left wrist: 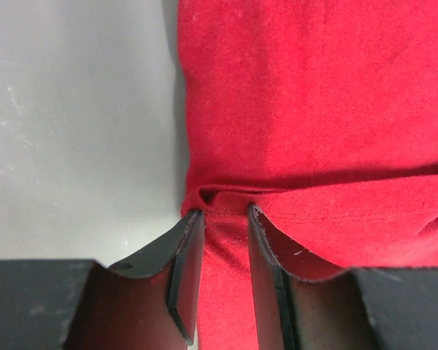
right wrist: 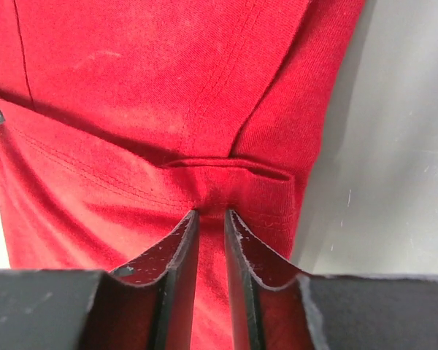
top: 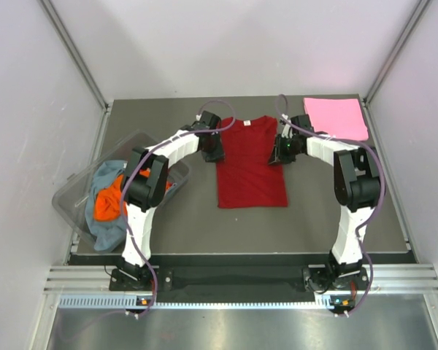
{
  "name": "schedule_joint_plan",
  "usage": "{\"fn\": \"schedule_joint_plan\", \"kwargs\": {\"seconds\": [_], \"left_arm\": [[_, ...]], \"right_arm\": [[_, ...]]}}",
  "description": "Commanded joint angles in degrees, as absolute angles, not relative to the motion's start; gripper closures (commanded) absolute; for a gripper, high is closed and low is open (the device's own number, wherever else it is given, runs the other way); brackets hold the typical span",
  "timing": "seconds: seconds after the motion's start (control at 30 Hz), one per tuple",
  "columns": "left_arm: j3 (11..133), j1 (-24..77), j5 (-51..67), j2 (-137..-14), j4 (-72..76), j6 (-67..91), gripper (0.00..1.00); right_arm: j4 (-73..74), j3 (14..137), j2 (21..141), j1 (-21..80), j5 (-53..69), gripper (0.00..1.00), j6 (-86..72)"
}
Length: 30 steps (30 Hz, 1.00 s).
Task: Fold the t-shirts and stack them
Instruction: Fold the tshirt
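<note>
Dark red t-shirt [top: 252, 175]: lies spread flat at the middle of the table [top: 314, 219], neck toward the far side, hem toward the arm bases.

Left gripper [top: 212, 151]: set down on the shirt's left edge near the sleeve. In the wrist view its jaws stand moderately narrow, with red cloth filling the gap and a small fold puckered at the fingertips [left wrist: 186, 244]. It is not holding the shirt.

Right gripper [top: 280, 152]: set down on the shirt's right edge, opposite the left one. Its jaws are narrower but still apart, not pinching the ridge of red cloth that rises just ahead of the fingertips [right wrist: 182, 240].

Light pink t-shirt [top: 336, 118]: folded flat at the far right corner, apart from the red one.

Clear plastic tub [top: 73, 197]: at the left edge of the table, holding a crumpled orange t-shirt [top: 108, 200] and a grey-blue t-shirt [top: 106, 175].
</note>
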<state>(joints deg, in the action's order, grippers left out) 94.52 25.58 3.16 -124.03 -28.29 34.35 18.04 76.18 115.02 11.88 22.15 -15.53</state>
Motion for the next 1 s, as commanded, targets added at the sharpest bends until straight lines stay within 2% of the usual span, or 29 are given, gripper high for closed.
{"fn": "schedule_joint_plan", "kwargs": {"seconds": [0.0,0.17,0.3,0.4,0.67,0.83,0.97], "left_arm": [[96.6,25.0,3.6,-124.6,-29.9,33.2,0.64],[102.0,25.7,7.2,-120.3,-34.6,28.9,0.59],[102.9,27.1,6.8,-113.4,-40.9,27.2,0.57],[96.7,29.1,6.7,-105.9,-41.1,26.8,0.55],[67.6,33.5,9.4,-86.2,-30.5,33.5,0.55],[55.7,33.6,13.9,-83.5,-21.9,38.5,0.53],[51.2,33.7,13.6,-84.5,-16.6,41.9,0.52]], "right_arm": [[19.8,78.7,111.2,11.6,18.6,0.77,-13.9],[26.0,80.7,105.4,11.6,16.9,0.67,-16.2],[30.9,78.9,99.2,11.5,14.2,0.64,-20.2],[32.8,73.4,93.7,11.5,13.4,0.63,-22.8],[29.6,55.4,81.3,11.4,15.8,0.58,-27.0],[26.1,46.6,75.8,11.5,16.6,0.56,-30.8],[20.8,41.2,73.7,11.3,17.6,0.54,-35.6]]}}
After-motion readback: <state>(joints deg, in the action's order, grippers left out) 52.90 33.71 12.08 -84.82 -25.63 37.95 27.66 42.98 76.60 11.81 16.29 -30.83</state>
